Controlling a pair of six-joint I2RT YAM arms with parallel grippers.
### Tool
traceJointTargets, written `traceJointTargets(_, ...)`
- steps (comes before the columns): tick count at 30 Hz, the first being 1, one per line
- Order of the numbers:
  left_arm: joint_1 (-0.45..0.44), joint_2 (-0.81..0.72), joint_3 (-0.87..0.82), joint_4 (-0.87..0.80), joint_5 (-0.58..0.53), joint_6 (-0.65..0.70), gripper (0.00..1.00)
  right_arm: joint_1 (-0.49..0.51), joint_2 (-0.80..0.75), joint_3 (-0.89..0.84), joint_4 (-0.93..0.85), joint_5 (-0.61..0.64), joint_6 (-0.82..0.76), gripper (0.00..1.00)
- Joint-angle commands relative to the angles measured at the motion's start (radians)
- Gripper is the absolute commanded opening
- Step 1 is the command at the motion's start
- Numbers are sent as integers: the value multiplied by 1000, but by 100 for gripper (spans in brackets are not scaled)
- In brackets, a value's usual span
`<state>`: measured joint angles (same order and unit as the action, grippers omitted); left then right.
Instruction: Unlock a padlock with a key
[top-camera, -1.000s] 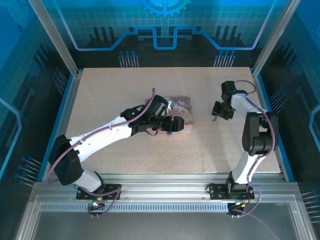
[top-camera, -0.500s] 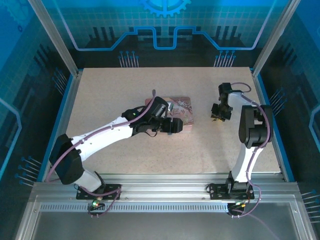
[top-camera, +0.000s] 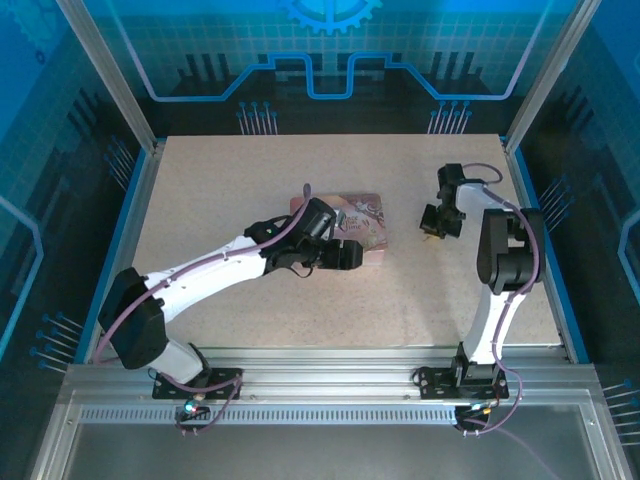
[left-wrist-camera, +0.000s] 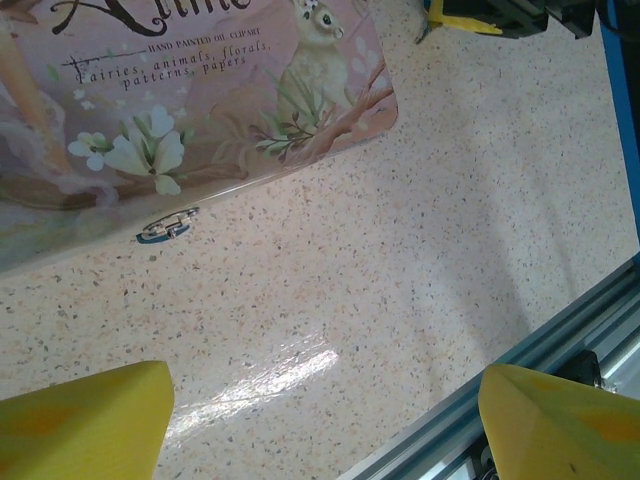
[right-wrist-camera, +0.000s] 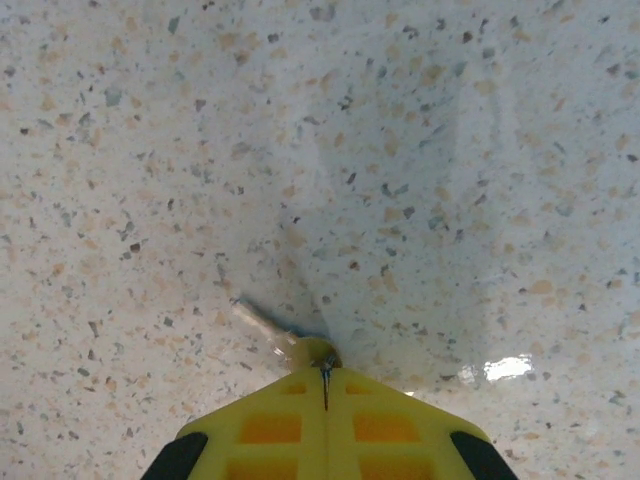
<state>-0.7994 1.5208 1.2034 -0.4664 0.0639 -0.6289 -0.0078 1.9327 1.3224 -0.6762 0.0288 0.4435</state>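
Can make out the padlock (left-wrist-camera: 168, 225) in the left wrist view, lying flat on the speckled surface (left-wrist-camera: 400, 250) just beside the lower edge of the pink box (left-wrist-camera: 200, 100). Cannot tell whether it touches that edge. Runs lengthwise left to right across that view, tilted slightly up at the right end, roughly parallel with the box edge. Too small to tell shackle end from body end.

See the left fingers (left-wrist-camera: 80, 420) spread wide apart, one yellow tip at each lower corner of that view, with bare surface between them and the padlock further up. See the right fingers (right-wrist-camera: 300, 420) pressed together and clamped on the key (right-wrist-camera: 262, 322). Sticks out past the tips as a slim metal shaft, pointing up and to the left in the right wrist view, low over the surface. Cannot tell whether its tip touches.

From above, find the right fingers well to the right of the box, nearer the surface's right edge, with open speckled surface between. Plenty of bare surface below the padlock too, out to the aluminium rail (left-wrist-camera: 560, 320) and the blue edge strip (left-wrist-camera: 622, 130).

Can read on the box lid "HAND PAINTED OIL CLIP ART" and, under it, "Fairies, animals, florals, patterns, papers". Larger script above, cut off by the frame. Painted rabbit, branches and white flowers alongside.
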Motion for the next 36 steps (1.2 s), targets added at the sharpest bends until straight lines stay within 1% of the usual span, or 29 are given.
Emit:
traceJointTargets(1,23,-51,-20,20,-10,-14,81,-1,-140,-26,-4,-51,-21,0)
traceJointTargets(8,137,-121,-35,65,58,-36,81,34,-389,-64,30,-228,-69,0)
traceJointTargets(12,206,-160,-45,99,125,-50,81,56,-524,-88,95,-398,-91,0)
traceJointTargets(15,241,-193,-52,136,168,-52,81,88,-607,-97,132,-478,-113,0)
traceJointTargets(19,266,-223,-53,188,225,-57,79,143,-687,-106,175,-550,-125,0)
traceJointTargets(24,271,-238,-65,292,289,-86,76,215,-751,-113,197,-570,-109,0)
traceJointTargets(29,270,-231,-86,428,348,-154,73,306,-807,-150,237,-508,-95,0)
traceJointTargets(33,266,-212,-99,537,387,-226,70,365,-821,-176,266,-472,-86,0)
traceJointTargets(36,250,-197,-90,558,391,-239,70,401,-824,-184,281,-459,-85,0)
